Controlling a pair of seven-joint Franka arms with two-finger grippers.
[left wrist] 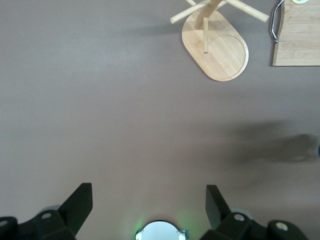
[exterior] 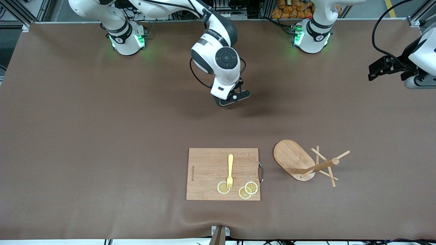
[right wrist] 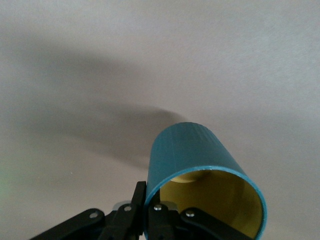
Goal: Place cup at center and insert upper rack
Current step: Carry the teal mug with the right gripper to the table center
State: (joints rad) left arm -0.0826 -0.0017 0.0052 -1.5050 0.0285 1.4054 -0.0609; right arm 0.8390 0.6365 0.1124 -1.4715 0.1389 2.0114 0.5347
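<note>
My right gripper (right wrist: 150, 205) is shut on the wall of the dark teal cup (right wrist: 192, 150), one finger outside and one inside its yellow interior. It holds the cup tilted above the bare brown mat. In the front view this gripper (exterior: 234, 98) hangs over the middle of the table, and the hand hides the cup. The bamboo mug tree (exterior: 295, 159) stands on its oval base beside the cutting board, toward the left arm's end; it also shows in the left wrist view (left wrist: 216, 49). My left gripper (left wrist: 148, 200) is open and empty, waiting high over the left arm's end of the table (exterior: 376, 70).
A rectangular wooden cutting board (exterior: 211, 170) lies near the front camera's edge of the table, with a yellow fork (exterior: 230, 170) and three lemon slices (exterior: 247, 190) on it. Its metal handle (exterior: 261, 173) faces the mug tree. A corner of the board shows in the left wrist view (left wrist: 300, 37).
</note>
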